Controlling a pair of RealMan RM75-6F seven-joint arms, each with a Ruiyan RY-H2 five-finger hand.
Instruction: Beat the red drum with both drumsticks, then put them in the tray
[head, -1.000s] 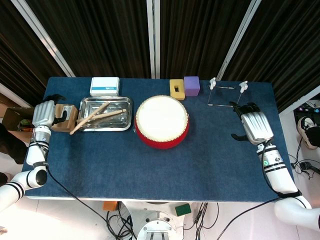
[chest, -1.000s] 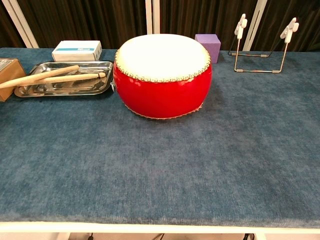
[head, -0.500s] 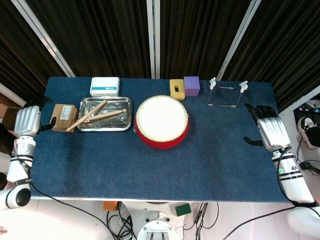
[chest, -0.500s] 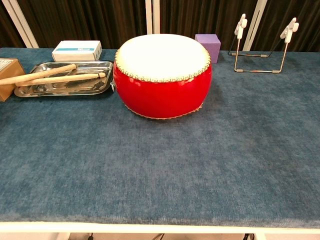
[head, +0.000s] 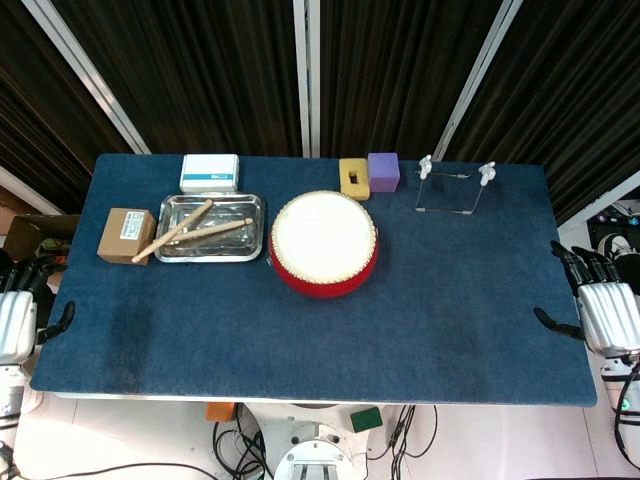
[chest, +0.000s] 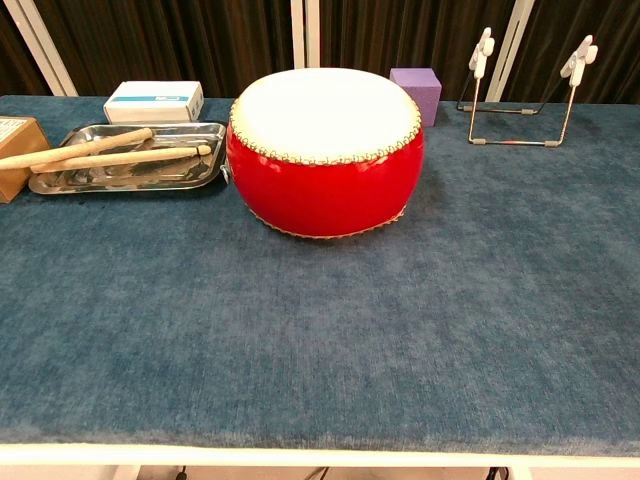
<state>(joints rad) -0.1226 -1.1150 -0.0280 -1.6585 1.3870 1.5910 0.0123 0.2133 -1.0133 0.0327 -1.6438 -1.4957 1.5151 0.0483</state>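
The red drum (head: 324, 243) with its white skin stands at mid table, large in the chest view (chest: 325, 150). Left of it lies the metal tray (head: 241, 246) (chest: 130, 186). Both wooden drumsticks (head: 196, 232) (chest: 120, 157) rest crossed in it, and the longer one (head: 160, 242) pokes out over the tray's left rim toward the brown box. My left hand (head: 15, 320) hangs off the table's left edge, fingers apart, holding nothing. My right hand (head: 605, 315) is off the right edge, likewise empty. Neither hand shows in the chest view.
A brown box (head: 126, 234) sits left of the tray and a white-blue box (head: 209, 172) behind it. A yellow block (head: 354, 178) and a purple block (head: 383, 171) stand behind the drum. A wire stand (head: 455, 188) is at the back right.
Both hands have drawn back outward and toward the near side, from over the table to beyond its left and right edges. The drumsticks lie still in the tray.
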